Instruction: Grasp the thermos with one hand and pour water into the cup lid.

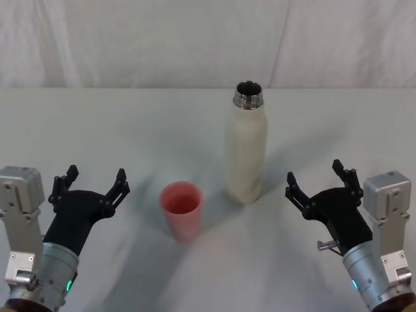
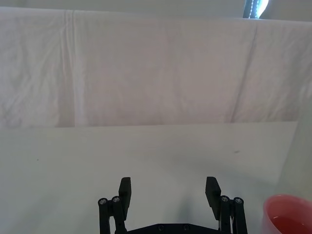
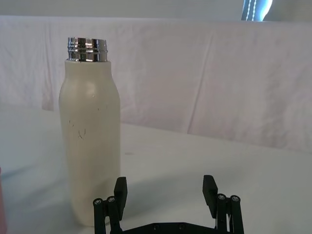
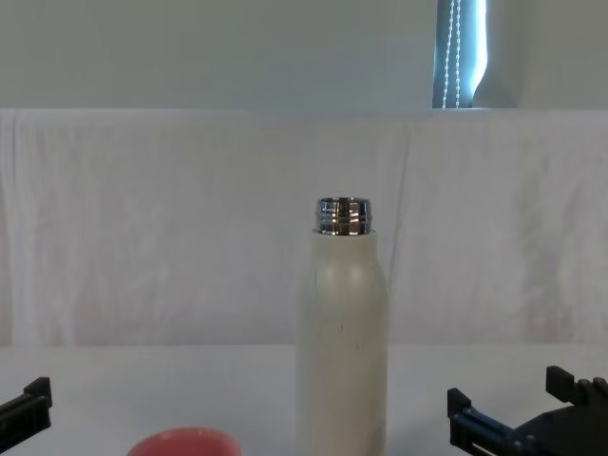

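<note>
Thermos and cup lid on the counter, a hand on either side.

The thermos (image 1: pixel 246 148) stands upright on the counter (image 1: pixel 97 123), right of centre and farther back. The cup lid (image 1: pixel 181 209) sits just left and nearer, apart from it. The left hand (image 1: pixel 93 184) is left of the cup lid, the right hand (image 1: pixel 318 177) right of the thermos.

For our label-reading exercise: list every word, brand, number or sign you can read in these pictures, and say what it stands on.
None can be read.
The thermos carries only small dark scuff marks, no lettering.
The cup lid is plain.
The left gripper and right gripper show no readable marking.
</note>
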